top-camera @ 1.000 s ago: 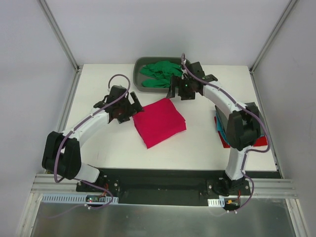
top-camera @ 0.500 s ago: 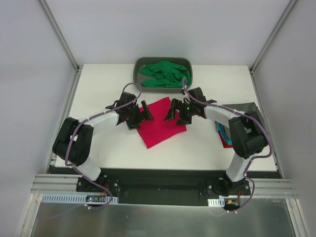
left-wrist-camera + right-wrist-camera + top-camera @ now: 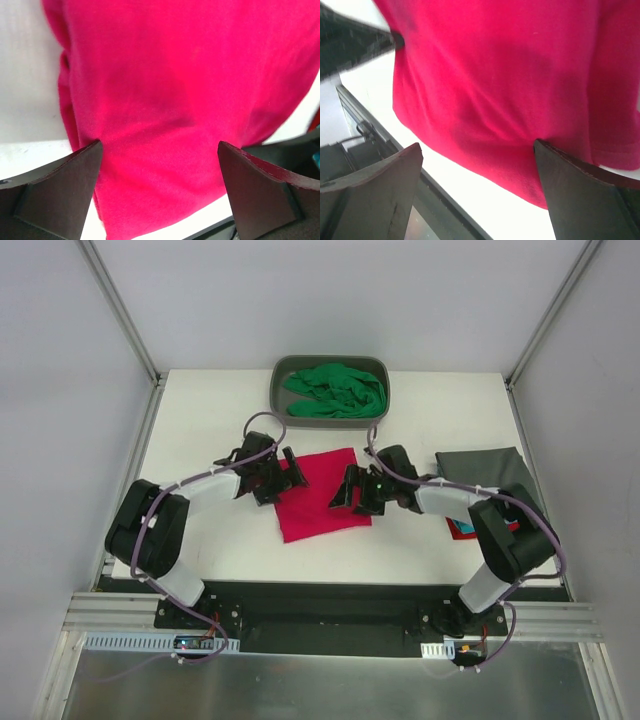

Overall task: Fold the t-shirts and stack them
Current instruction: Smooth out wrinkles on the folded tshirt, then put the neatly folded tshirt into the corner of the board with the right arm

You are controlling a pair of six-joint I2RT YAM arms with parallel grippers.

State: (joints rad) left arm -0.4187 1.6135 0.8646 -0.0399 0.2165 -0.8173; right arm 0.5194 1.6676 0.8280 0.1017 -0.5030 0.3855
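Note:
The folded crimson-pink t-shirt (image 3: 318, 493) lies flat mid-table; it fills the left wrist view (image 3: 175, 100) and the right wrist view (image 3: 510, 85). My left gripper (image 3: 290, 472) is open at its left edge, fingers wide over the cloth. My right gripper (image 3: 346, 490) is open at its right edge. A bright green t-shirt (image 3: 335, 388) is bunched in the grey tub (image 3: 283, 405). A dark grey t-shirt (image 3: 485, 468) lies at the right on a teal one (image 3: 462, 525) and a red one (image 3: 466, 533).
The grey tub stands at the table's back centre. The stack at the right sits near the table's right edge. The black front rail (image 3: 320, 600) runs along the near edge.
Both grippers came down and inward onto the crimson-pink shirt's sides. The shirt has turned from tilted to nearly square with the table. The dark grey shirt shows as the right arm moved off.

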